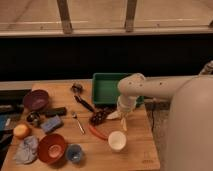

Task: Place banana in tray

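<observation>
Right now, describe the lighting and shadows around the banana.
Camera view: dim, warm light overall; the gripper sits right over the banana, just in front of the tray, with no hard shadow or glare there; the strip behind the table is nearly black.
</observation>
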You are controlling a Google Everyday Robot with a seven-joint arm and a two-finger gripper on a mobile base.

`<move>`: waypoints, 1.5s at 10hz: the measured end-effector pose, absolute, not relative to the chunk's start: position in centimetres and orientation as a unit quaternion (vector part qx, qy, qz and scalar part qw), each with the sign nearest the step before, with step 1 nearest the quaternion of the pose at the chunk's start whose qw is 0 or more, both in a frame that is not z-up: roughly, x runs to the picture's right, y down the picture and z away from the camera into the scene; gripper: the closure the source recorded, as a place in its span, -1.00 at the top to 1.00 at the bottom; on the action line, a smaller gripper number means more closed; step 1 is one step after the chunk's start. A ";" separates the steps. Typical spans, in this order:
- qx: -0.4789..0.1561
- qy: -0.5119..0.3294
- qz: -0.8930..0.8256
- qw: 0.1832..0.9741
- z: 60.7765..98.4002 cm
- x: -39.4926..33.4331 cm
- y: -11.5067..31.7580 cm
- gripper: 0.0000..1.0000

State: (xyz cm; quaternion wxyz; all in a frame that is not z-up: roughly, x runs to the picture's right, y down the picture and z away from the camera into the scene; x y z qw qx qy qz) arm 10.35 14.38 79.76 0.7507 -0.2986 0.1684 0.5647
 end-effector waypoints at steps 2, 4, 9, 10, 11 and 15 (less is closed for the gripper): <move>-0.282 0.153 0.566 0.759 76.6 10.9 12.1 -1.00; -0.250 0.132 0.575 0.768 73.6 11.5 8.4 -1.00; -0.216 0.122 0.593 0.766 77.6 10.5 -0.3 -1.00; -0.211 0.124 0.609 0.754 80.1 10.7 -1.7 -1.00; -0.210 0.128 0.619 0.746 81.5 10.9 -2.4 -1.00; -0.231 0.124 0.661 0.703 87.1 11.8 -2.6 -0.84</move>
